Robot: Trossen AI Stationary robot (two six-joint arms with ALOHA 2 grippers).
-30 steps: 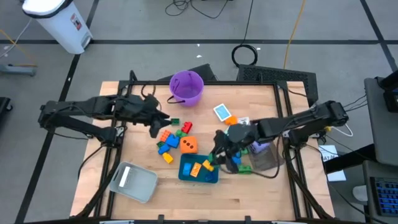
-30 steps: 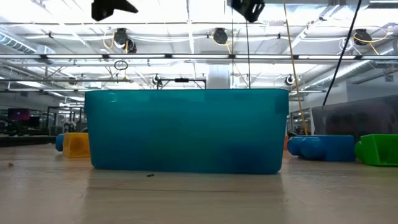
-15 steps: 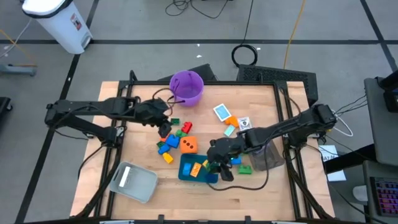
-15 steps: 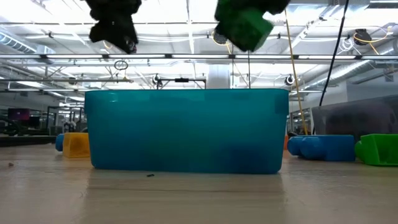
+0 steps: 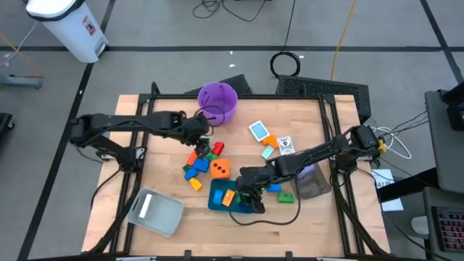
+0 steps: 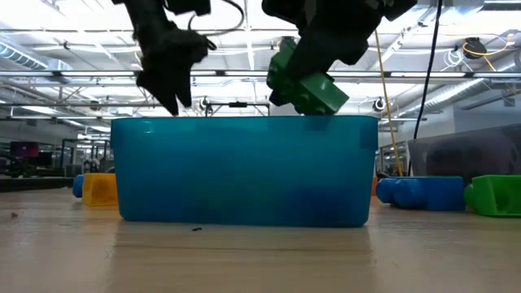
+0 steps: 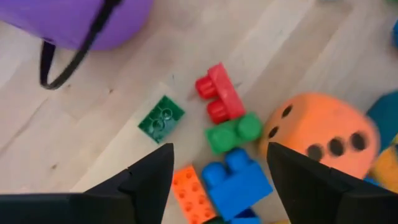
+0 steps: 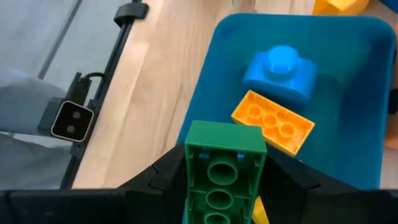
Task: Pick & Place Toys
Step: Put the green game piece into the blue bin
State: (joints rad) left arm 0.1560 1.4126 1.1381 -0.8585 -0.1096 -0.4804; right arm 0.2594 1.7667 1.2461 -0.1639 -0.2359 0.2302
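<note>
1. I have the wooden surface point(image 5: 167, 116) under both arms, with a purple bucket point(image 5: 217, 100) at the far edge and a grey tray point(image 5: 155, 212) at the near left corner.
2. The teal tray point(image 5: 217, 201) sits near centre. I judge the sorting to be partly done: my right wrist view shows a blue brick point(image 8: 280, 71) and an orange brick point(image 8: 272, 121) already inside it.
3. Left to move: the orange die point(image 5: 220, 169) and the loose bricks point(image 5: 196, 165) to its left, plus the cards point(image 5: 259, 130) further right.
4. My right tool point(image 5: 248, 197) is clamped on a green brick point(image 8: 222, 168), just above the tray's right end.
5. My left tool point(image 7: 217, 171) hangs with its fingers apart, holding nothing, over the loose bricks.
6. Only the low view shows the green brick point(image 6: 303, 81) not yet below the tray's rim; the left wrist view picks out a small red brick point(image 7: 217, 93).
</note>
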